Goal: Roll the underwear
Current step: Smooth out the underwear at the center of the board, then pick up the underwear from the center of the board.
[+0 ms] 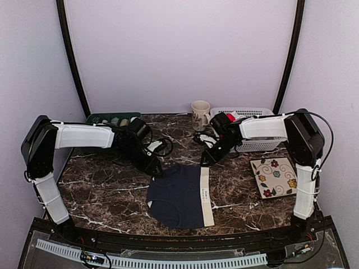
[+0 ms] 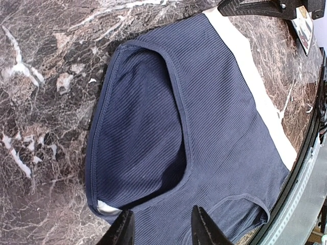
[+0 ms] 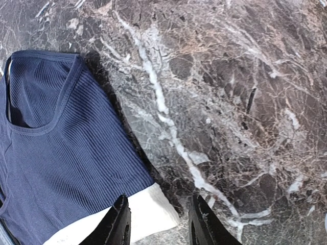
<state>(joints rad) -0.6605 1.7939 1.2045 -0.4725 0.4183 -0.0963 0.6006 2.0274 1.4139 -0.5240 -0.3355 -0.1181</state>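
Observation:
A dark navy underwear (image 1: 178,193) lies spread flat on the marble table, its white waistband (image 1: 207,196) along the right side. My left gripper (image 1: 157,167) hovers at the garment's far left corner. In the left wrist view it (image 2: 162,230) is open, with ribbed navy cloth (image 2: 219,127) below the fingertips and nothing pinched. My right gripper (image 1: 205,160) is at the far right corner. In the right wrist view it (image 3: 159,225) is open over the waistband's corner (image 3: 148,214), with the navy cloth (image 3: 61,153) to the left.
A floral mug (image 1: 199,114) and a white basket (image 1: 252,134) holding something red (image 1: 230,117) stand at the back right. A green tray (image 1: 112,118) is at the back left. A flowered tile (image 1: 275,176) lies right of the garment.

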